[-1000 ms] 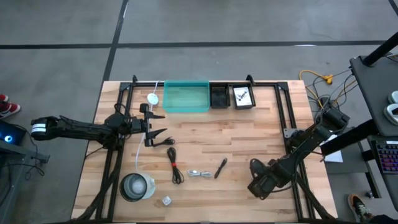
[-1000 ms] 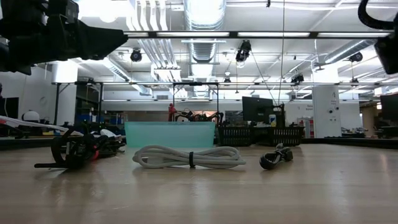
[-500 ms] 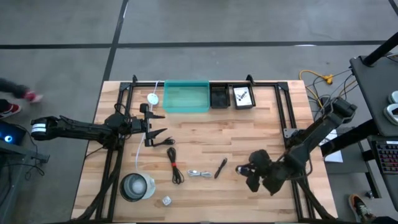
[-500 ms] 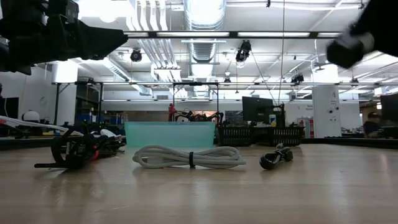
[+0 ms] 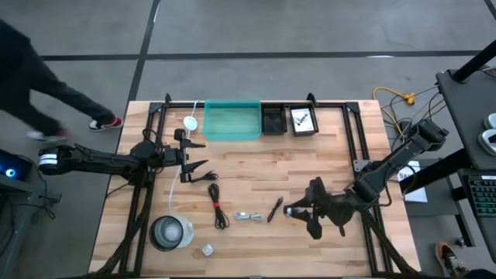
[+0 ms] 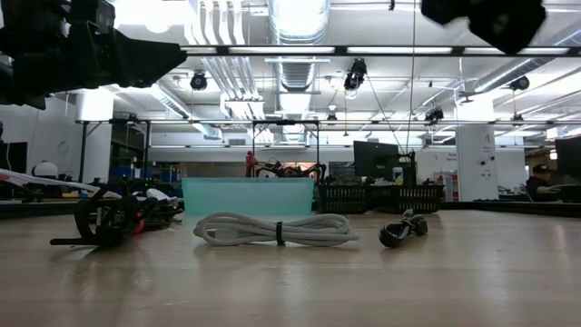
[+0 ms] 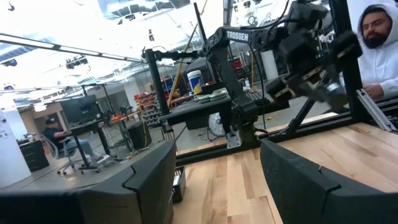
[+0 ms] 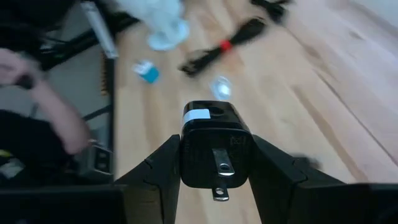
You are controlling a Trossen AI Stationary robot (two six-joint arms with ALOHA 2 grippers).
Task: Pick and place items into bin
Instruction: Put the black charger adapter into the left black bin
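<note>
My right gripper (image 5: pixel 298 211) hangs over the table's near right part, just right of the short black cable (image 5: pixel 275 209), shut on a black charger block (image 8: pixel 216 149) with a white label. The silvery cable (image 5: pixel 249 216), the black cable with a red tie (image 5: pixel 218 205) and a small clear piece (image 5: pixel 208 249) lie flat on the wood. At the far edge stands the teal bin (image 5: pixel 232 120). My left gripper (image 7: pixel 214 180) waits open near the table's left side, with nothing between its fingers. My right gripper pinches the charger block by two opposite sides (image 8: pixel 185 155) between its two fingers. The fingers slant down toward the table's left. The block is lifted clear of the table, its face with the metal prongs (image 8: pixel 221 171) toward the wrist camera.
A round clear container (image 5: pixel 170 232) stands near the front left. A white cord with a round disc (image 5: pixel 190 122) runs beside the bin. Two black trays (image 5: pixel 273 120) sit right of the bin. A person (image 5: pixel 31 85) walks past the table's far left.
My right gripper has risen and moved toward the table's left, toward the short black cable, tipping from pointing down to a slant and rolling about its own axis. A person has walked into view at the far left.
</note>
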